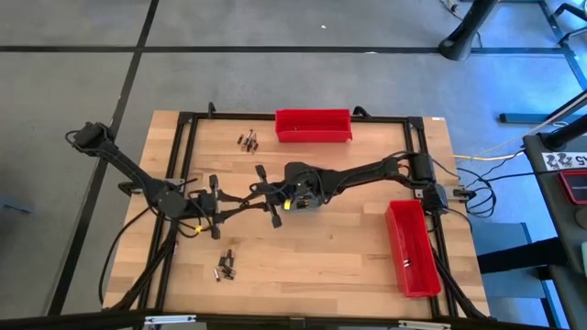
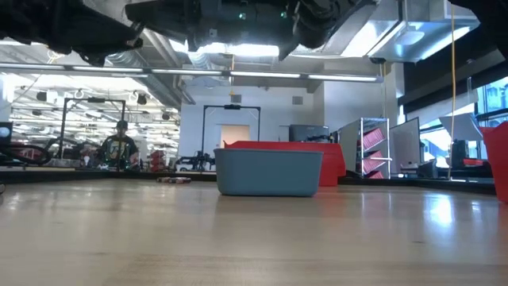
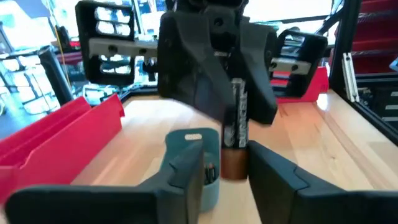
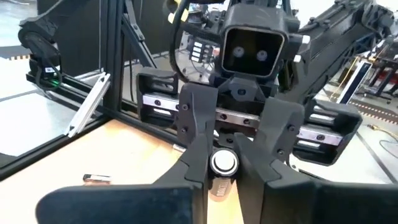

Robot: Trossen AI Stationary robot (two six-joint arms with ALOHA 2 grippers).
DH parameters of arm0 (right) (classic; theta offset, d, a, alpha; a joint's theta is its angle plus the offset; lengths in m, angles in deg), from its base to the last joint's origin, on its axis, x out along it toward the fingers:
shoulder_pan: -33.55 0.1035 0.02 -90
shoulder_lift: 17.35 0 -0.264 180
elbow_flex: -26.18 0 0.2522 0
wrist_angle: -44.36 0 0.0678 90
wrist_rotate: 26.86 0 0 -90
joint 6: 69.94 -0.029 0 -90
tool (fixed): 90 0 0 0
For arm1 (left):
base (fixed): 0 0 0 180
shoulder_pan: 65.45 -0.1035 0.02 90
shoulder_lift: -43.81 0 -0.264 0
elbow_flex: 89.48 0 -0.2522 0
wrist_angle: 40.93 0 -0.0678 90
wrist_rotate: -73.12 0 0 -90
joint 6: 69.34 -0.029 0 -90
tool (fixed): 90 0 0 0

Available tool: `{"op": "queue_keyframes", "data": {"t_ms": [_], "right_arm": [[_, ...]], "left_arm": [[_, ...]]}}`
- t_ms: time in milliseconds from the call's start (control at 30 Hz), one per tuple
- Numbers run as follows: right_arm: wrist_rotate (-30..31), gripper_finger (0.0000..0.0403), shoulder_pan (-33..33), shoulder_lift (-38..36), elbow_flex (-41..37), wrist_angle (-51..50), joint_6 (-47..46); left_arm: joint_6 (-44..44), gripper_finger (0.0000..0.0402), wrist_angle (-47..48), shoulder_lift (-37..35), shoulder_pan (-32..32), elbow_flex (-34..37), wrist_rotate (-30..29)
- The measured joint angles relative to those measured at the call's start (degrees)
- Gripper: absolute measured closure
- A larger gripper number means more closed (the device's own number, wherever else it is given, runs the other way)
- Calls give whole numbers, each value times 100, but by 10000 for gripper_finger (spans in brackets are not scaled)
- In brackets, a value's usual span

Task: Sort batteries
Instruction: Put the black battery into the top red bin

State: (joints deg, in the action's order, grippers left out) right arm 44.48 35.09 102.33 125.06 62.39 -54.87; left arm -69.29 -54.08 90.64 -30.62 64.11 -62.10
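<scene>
One battery (image 3: 238,124), silvery and dark above and copper at its lower end, hangs to the left of the grey-blue tray (image 3: 193,142) at the table's middle. My right gripper (image 4: 225,177) comes level from the table's right and is shut on it. My left gripper (image 3: 227,180) faces it from the left. Its fingers stand on either side of the copper end, with a gap showing beside one finger. In the high view the two grippers meet nose to nose: left (image 1: 267,200), right (image 1: 292,191). Loose batteries lie on the table at the far left (image 1: 248,140) and the near left (image 1: 225,266). My right gripper pinches the battery's upper, silvery part (image 3: 239,99) between its two fingers, coming level from the table's right. The battery is about upright, its round end (image 4: 224,162) up and its copper end (image 3: 234,165) down, clear of the tray. My left gripper: I cannot tell whether a finger (image 3: 273,174) touches the copper end.
One long red bin (image 1: 314,126) stands at the far edge and another (image 1: 413,249) along the right side. A black frame (image 1: 183,137) rims the wooden table. Several batteries lie on the wood near the left arm. A person stands far off in the room (image 2: 119,147).
</scene>
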Motion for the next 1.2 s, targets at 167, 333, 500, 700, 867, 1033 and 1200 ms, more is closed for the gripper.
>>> {"op": "queue_keyframes", "data": {"t_ms": [167, 333, 500, 700, 867, 1033, 1200], "right_arm": [[711, 357, -9, -542, 0, -773, 118], [1148, 357, -134, -1178, -4, -1555, 297], [2085, 357, -487, -1792, 7, -2250, 634], [2430, 357, -1890, -1897, 0, -3476, 231], [1952, 357, -3200, -1673, -2, -4898, -651], [796, 357, -4070, -1306, -2, -5878, -1559], [869, 357, -4179, -932, -4, -6199, -1873]], "left_arm": [[297, 251, 391, 2, -7, 0, -12], [661, 239, 690, 2, -7, 0, -11], [906, 238, 933, 4, -7, 0, -8], [1006, 238, 1054, 2, -7, 0, 1], [1006, 238, 1084, 2, -7, 0, 3], [998, 238, 1113, 2, -39, 0, 3], [1023, 238, 1134, 2, -106, 0, 3]]}}
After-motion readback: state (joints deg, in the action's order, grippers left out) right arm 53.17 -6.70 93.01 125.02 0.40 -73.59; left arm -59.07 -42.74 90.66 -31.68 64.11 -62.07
